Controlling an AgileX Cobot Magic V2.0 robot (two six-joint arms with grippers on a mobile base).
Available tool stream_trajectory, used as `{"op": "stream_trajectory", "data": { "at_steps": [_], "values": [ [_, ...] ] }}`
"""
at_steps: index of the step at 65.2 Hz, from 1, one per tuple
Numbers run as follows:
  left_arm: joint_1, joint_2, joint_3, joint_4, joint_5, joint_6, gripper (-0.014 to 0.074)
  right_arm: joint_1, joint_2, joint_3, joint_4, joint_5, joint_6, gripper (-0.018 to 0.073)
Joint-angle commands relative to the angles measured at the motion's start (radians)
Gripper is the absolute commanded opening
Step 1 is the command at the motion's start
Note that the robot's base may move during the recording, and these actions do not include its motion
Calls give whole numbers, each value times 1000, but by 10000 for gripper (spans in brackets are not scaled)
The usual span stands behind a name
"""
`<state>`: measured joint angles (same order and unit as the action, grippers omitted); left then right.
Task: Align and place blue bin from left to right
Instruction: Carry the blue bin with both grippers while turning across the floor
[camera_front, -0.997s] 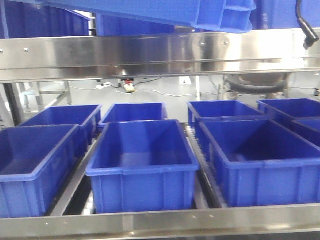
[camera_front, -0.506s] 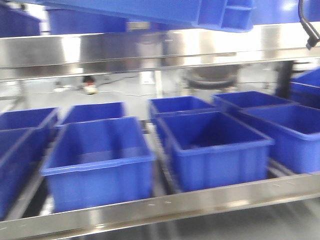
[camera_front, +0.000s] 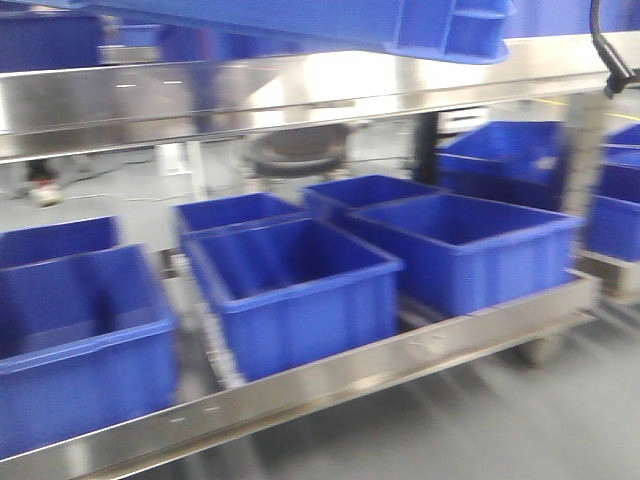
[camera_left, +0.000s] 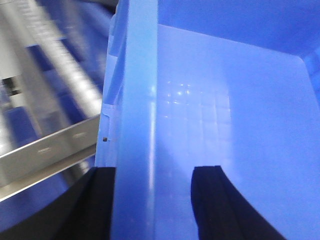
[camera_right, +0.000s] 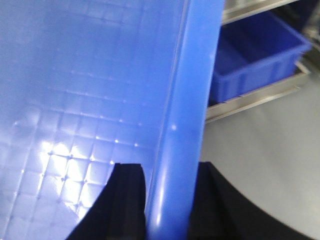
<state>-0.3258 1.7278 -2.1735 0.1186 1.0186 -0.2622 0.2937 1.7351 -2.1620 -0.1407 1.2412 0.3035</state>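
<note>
- The blue bin (camera_front: 300, 22) rests on no surface. It hangs at the top edge of the front view, above the upper rail (camera_front: 300, 95) of the steel rack (camera_front: 330, 378).
- The left gripper (camera_left: 152, 172) is clamped across the bin's rim, with one finger outside the wall and one inside.
- The right gripper (camera_right: 167, 172) is clamped the same way on its own side of the rim. Its inner finger lies over the gridded bin floor.
- On the rack's lower level, below the upper rail, other blue bins (camera_front: 295, 290) stand in rows, close beside one another.
- Status, as judged: the two-arm grasp and the lift are complete.
- Still to do: carry the bin to its slot on the right, square it with the rack, lower it and release it.
- The target slot cannot be identified, and the front view is blurred.
</note>
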Motion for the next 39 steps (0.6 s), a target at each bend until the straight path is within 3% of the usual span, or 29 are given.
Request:
{"op": "stream_trajectory", "data": {
  "at_steps": [1, 39],
  "values": [
    [-10, -36, -25, -38, -145, 41, -111, -4, -9, -15, -21, -82, -30, -153],
    [-10, -36, -25, -38, -145, 41, -111, -4, -9, -15, -21, -82, -30, -153]
  ]
}}
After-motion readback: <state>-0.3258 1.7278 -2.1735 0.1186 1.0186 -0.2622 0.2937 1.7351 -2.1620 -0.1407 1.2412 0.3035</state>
